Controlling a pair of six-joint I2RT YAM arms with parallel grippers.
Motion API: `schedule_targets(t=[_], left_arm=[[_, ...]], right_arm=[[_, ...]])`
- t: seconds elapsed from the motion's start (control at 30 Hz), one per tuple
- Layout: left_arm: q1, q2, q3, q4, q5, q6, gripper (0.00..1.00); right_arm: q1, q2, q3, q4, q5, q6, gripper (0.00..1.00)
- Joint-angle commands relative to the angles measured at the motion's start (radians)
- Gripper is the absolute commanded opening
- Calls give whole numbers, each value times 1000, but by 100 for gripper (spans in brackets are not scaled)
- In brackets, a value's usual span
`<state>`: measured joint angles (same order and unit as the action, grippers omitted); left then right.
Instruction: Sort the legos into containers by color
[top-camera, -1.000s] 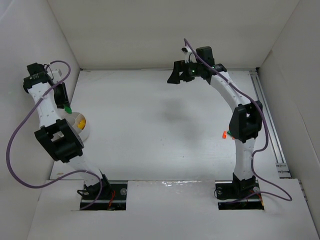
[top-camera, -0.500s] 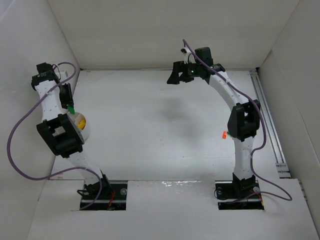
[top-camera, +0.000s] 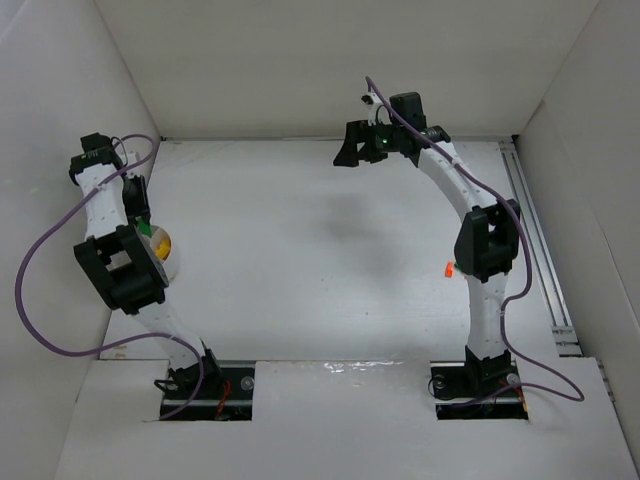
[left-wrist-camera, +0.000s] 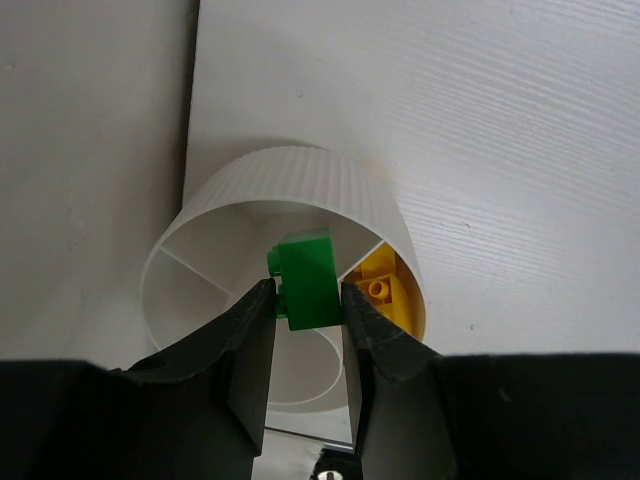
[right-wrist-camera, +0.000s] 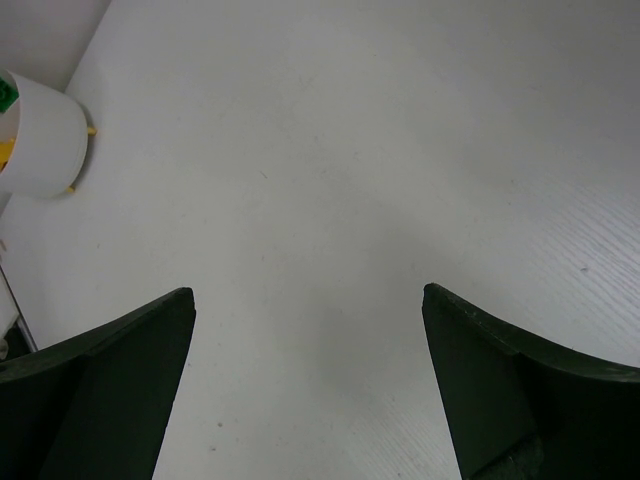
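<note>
The left arm (top-camera: 100, 205) folds up steeply at the far left, wrist pointing down, the left gripper (left-wrist-camera: 305, 305) with jaws pinched on a green brick (left-wrist-camera: 308, 275). The right arm (top-camera: 455, 185) reaches far forward, the right gripper (right-wrist-camera: 307, 300) raised, jaws spread wide.

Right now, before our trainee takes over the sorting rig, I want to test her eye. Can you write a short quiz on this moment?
1. True or false: the right claw is shut on a brick.
2. What does the left claw pinch? A: a red brick. B: a green brick. C: nothing.
3. Fill in: one compartment of the divided round container already holds bricks coloured ____.
Key: 1 false, it is open and holds nothing. 2 B. 3 yellow; the yellow bricks lie right of the claw in the left wrist view.
</note>
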<state>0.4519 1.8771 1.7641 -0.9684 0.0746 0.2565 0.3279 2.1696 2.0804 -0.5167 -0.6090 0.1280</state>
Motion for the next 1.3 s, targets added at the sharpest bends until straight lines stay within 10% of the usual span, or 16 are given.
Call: schedule_targets(t=[0.0,0.3,0.63,0.9,1.27], left_arm=[[-1,-21,-11,-12,-30,-2,23],[-1,-30,-11,-1,-41,-2,53],[-53,-156,136,92,169,-2,54],[-379,-236,192,244,114,9,61],[-424,-265,3,442,235,-128,69]], right_arm=[[-3,12,49,7,8,1,100],[-3,12,58,7,8,1,100],[-30,-45,-49,7,28,-10,100],[-228,-249,-246,-225,123,-211,79],[-472,-582,-589,-582,347,-675,45]])
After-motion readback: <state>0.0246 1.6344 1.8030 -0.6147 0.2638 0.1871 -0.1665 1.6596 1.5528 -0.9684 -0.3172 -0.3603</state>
